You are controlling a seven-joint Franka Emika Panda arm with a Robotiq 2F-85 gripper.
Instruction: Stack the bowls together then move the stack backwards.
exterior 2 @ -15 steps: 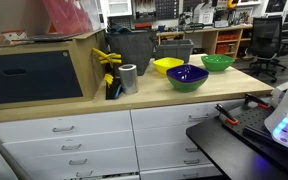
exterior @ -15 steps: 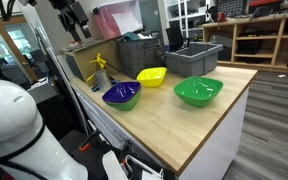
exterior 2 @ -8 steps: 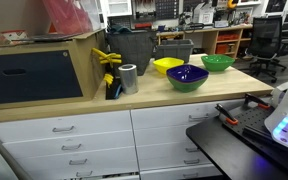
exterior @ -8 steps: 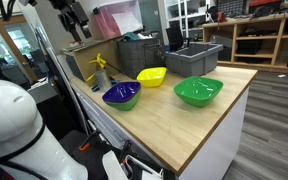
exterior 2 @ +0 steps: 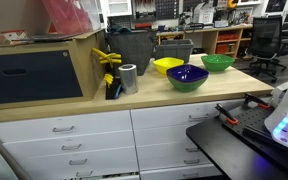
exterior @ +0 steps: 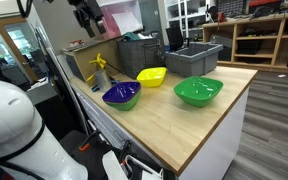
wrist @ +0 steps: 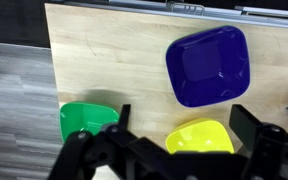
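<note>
Glossy plastic bowls [exterior: 121,95], matt wooden table [exterior: 184,130]

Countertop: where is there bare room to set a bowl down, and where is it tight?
Bare countertop lies between the blue bowl, the green bowl and the near end in an exterior view. Crowded beyond them: yellow bowl, grey bin and other clutter.

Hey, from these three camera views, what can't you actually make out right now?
Tool: in an exterior view, small, dark, cut by the top edge.
Green bowl: wrist view, one side hidden behind the dark tool.
Yellow bowl: wrist view, lower part cut by the bottom edge and the tool.
Grey bin: in an exterior view, its walls hide the inside.
</note>
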